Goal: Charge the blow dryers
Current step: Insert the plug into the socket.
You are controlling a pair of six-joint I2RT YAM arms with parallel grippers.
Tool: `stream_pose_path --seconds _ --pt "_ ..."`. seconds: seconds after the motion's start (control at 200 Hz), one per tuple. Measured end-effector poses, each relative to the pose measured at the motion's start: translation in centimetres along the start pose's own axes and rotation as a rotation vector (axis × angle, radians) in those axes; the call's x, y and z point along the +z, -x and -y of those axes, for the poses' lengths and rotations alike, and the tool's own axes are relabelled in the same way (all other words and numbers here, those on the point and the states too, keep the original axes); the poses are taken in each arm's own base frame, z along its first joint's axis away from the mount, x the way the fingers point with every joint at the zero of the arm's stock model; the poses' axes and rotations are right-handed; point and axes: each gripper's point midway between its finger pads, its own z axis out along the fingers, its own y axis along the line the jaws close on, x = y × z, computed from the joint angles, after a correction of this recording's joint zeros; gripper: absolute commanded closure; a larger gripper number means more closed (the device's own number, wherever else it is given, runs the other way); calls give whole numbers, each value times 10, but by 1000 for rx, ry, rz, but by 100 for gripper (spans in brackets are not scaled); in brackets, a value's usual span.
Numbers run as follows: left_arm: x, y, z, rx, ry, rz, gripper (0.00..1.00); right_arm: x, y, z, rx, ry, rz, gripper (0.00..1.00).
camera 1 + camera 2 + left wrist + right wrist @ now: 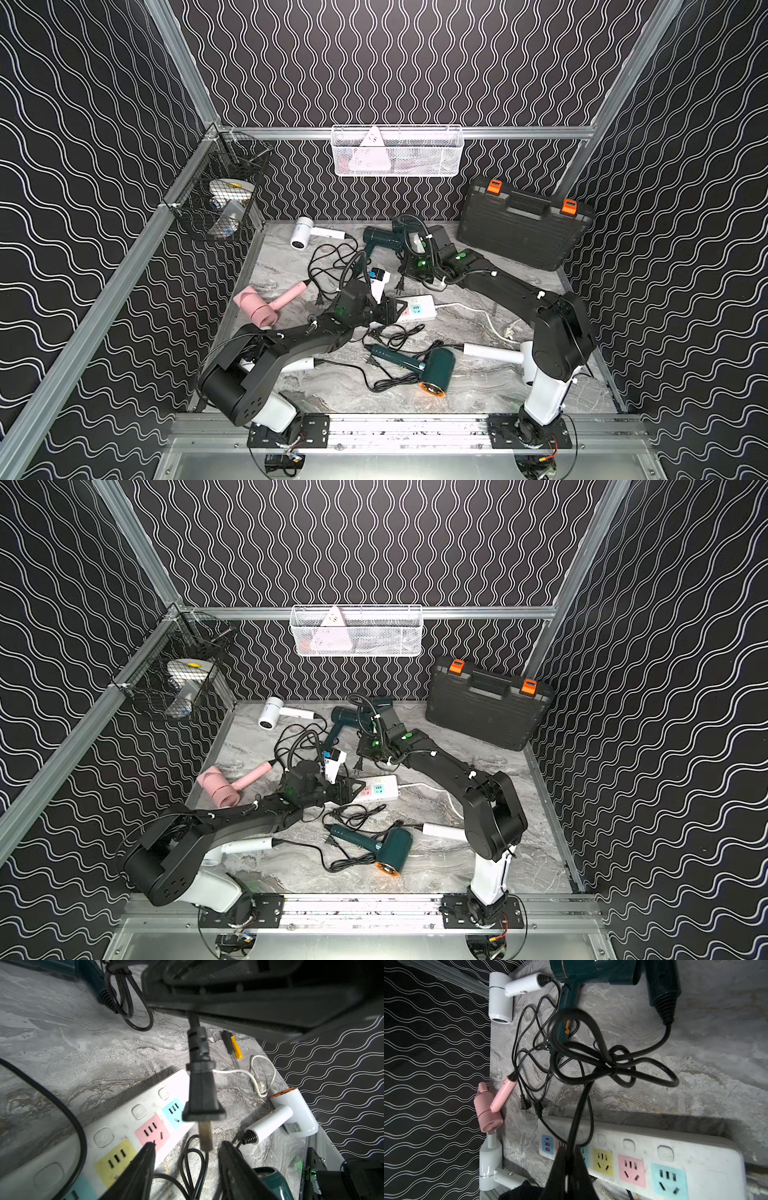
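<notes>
Near mid-table, over the long white power strip with coloured sockets (128,1122): left gripper (188,1145), its black fingers (145,1167) standing apart, about half spread, clamping nothing. Between them, touching neither, the flat metal prong of a black two-pin plug (202,1093), hanging tip-down close to the strip's pink and pale blue sockets. Not yet in any socket.

Slightly higher and toward the back, right gripper (566,1153), pinched fully together on the thin black cord (577,1105) above that plug. From the grip, onward through a knotted bundle of loops to the ribbed handle end of a dark green hammer-shaped blow dryer (662,987), lying at the back of the grey marbled tabletop (478,386).

Just beside it, a second dark green blow dryer (382,240); farther left along the back, a small white blow dryer (303,237). At the left edge, a pink blow dryer (262,305), handle pointing inward. Toward the front, a third dark green blow dryer (432,370) with an orange-rimmed mouth. Partly hidden under the left arm, another white blow dryer (299,365); under the right arm, one more white dryer (494,353).

Against the back right corner, a black plastic toolcase with orange latches (523,232), tilted. Near the strip's white lead, a screwdriver with a black and yellow handle (232,1045).
</notes>
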Motion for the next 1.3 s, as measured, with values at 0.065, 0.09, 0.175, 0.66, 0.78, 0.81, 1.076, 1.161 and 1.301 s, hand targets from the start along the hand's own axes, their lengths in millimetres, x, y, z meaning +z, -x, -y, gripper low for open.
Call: stream_pose_path --seconds 0.065,0.09,0.175,0.66,0.78,0.81,1.076,1.161,1.301 --pt "0 1 -2 2 12 2 53 0 -4 2 5 2 -12 92" --pt "0 1 -2 3 13 1 54 1 -5 2 6 2 -16 92" --pt "0 -1 -3 10 18 -7 54 1 -9 4 10 3 -27 92" --pt "4 -6 -8 1 34 -30 54 -1 -16 4 14 35 -35 91" --pt "4 -5 -8 2 34 -28 58 0 -19 4 15 43 -49 91" --pt "4 -5 -8 2 34 -28 58 0 -20 4 16 44 -51 91" --pt "3 -4 -6 6 31 -25 89 2 -25 8 28 40 -65 89" --pt "4 -5 -3 11 12 -32 95 2 -25 6 29 47 -66 83" --pt "3 -4 -6 9 26 -27 96 1 -28 2 27 70 -88 64"
